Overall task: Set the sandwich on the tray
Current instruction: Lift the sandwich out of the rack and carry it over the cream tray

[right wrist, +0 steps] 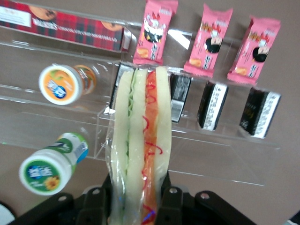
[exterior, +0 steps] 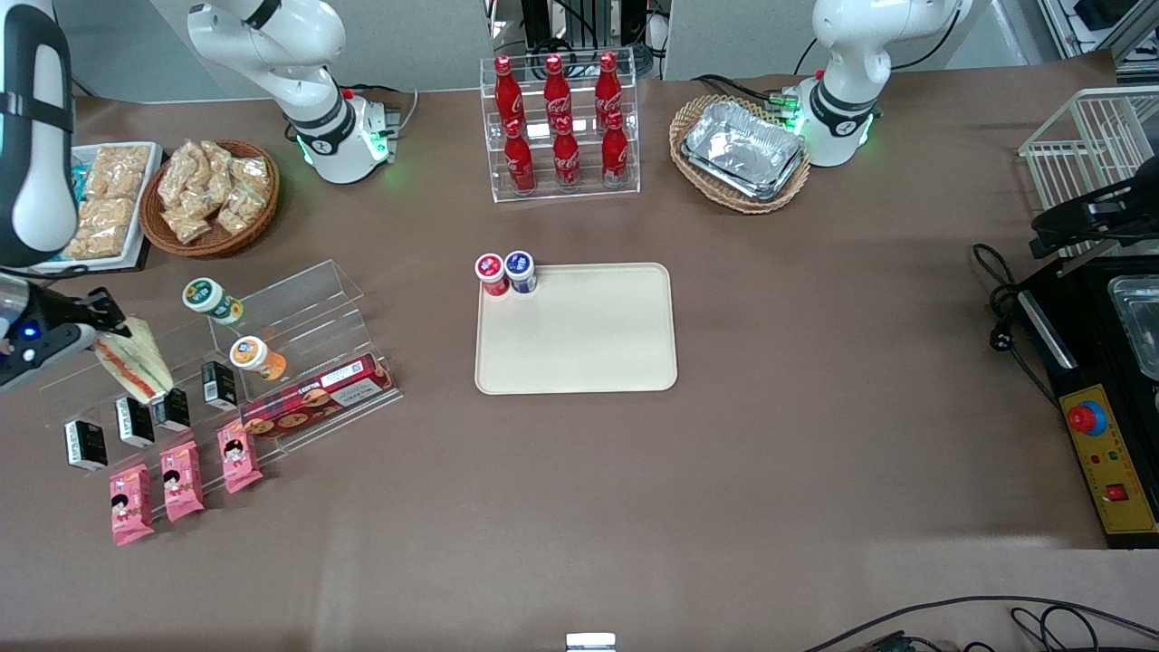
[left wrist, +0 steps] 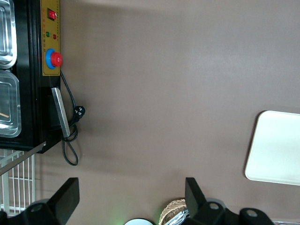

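We see the sandwich (right wrist: 140,140) clamped between the two fingers of the gripper (right wrist: 136,199), which closes on its broad end, so the wedge hangs in the air above the clear stepped rack (exterior: 272,362) at the working arm's end of the desk (exterior: 815,507). In the front view the sandwich (exterior: 136,362) points down toward the small black cartons (exterior: 136,421) on the rack. Under it we also see two round cups (right wrist: 58,84), a red biscuit box (exterior: 312,403) and three pink packets (exterior: 181,480). The tray (exterior: 589,344) lies well apart, in the middle of the desk, with two small cups (exterior: 507,272) on its corner.
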